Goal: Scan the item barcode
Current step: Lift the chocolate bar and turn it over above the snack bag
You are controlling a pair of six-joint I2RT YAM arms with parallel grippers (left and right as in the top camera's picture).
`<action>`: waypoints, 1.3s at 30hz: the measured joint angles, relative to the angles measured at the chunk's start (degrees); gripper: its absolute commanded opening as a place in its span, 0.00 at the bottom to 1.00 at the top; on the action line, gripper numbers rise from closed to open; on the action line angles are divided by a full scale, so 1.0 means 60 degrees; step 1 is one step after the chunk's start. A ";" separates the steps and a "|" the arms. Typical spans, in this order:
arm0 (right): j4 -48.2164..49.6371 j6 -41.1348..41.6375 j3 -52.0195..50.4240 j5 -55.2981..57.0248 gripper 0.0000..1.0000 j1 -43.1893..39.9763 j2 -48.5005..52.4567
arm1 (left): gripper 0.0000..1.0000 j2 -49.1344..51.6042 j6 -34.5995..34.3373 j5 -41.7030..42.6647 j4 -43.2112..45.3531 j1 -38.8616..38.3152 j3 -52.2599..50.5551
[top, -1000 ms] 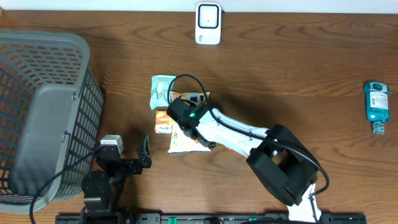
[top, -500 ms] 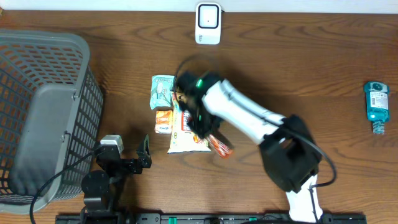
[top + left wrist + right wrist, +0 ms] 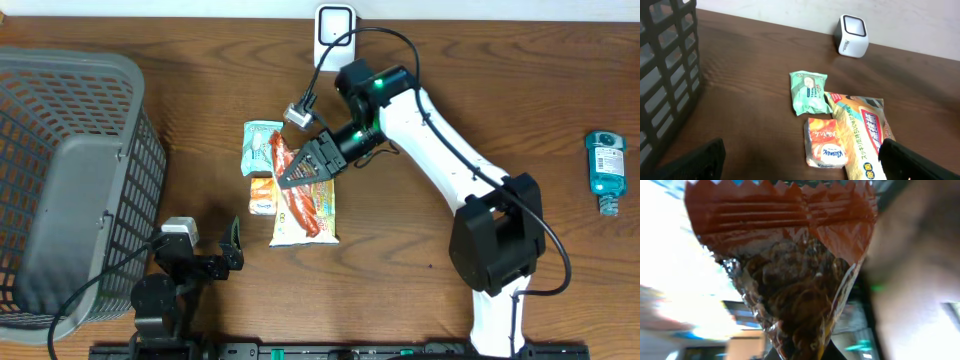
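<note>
While clamping a red packet (image 3: 785, 255), the right end effector (image 3: 298, 172) hovers.

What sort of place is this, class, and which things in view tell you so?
Probably a mock shop checkout on a wooden table: a white barcode scanner stands at the far edge, a grey shopping basket sits to one side, and the right claw holds an orange snack packet.

Wooden table (image 3: 520, 90) with grey basket (image 3: 150, 160), white scanner (image 3: 335, 38), green packet (image 3: 260, 148), orange packet (image 3: 262, 193), yellow bag (image 3: 290, 232), blue bottle (image 3: 606, 165).
</note>
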 measured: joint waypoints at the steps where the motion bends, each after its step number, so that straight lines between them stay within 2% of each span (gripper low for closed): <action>1: -0.0153 0.0004 -0.0007 -0.0182 0.01 0.0062 0.0000 | 0.98 0.0000 0.0000 0.0000 0.0000 0.0000 0.0000; 14: -0.2838 0.0011 -0.0051 -0.1016 0.01 0.0503 0.0000 | 0.98 0.0000 0.0000 0.0000 0.0000 0.0000 0.0000; 33: -0.2703 0.0022 -0.0051 -0.1089 0.01 0.0481 0.0000 | 0.98 0.0000 0.0000 0.0000 0.0000 0.0000 0.0000; 39: -0.2805 0.0907 -0.0055 -0.1093 0.01 0.0455 0.0000 | 0.98 0.0000 0.0000 0.0000 0.0000 0.0000 0.0000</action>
